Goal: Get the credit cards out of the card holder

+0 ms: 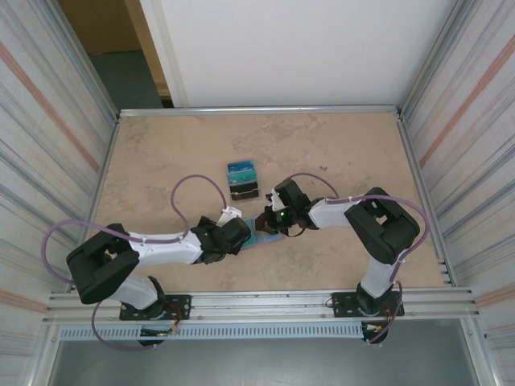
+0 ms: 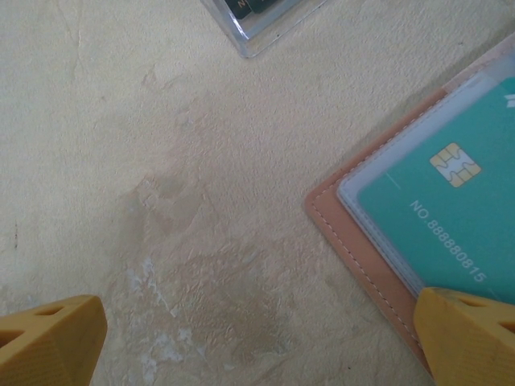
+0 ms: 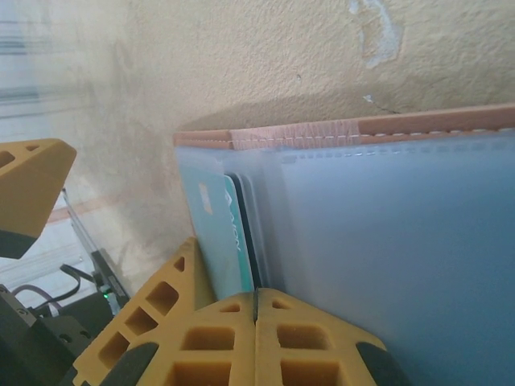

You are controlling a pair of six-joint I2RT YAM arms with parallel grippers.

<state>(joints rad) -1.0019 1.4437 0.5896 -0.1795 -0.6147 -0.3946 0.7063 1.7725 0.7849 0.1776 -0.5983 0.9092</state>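
robot lab cell, ribbed walls (image 1: 48, 121), aluminium rails (image 1: 257, 299)

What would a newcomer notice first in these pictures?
Probably the teal credit card with its gold chip, lying under a clear sleeve in the pink card holder at mid-table, where both arms meet. The right hand is shut at the edge of the holder's clear sleeves, while the left hand hangs wide open, one finger over the holder's edge.
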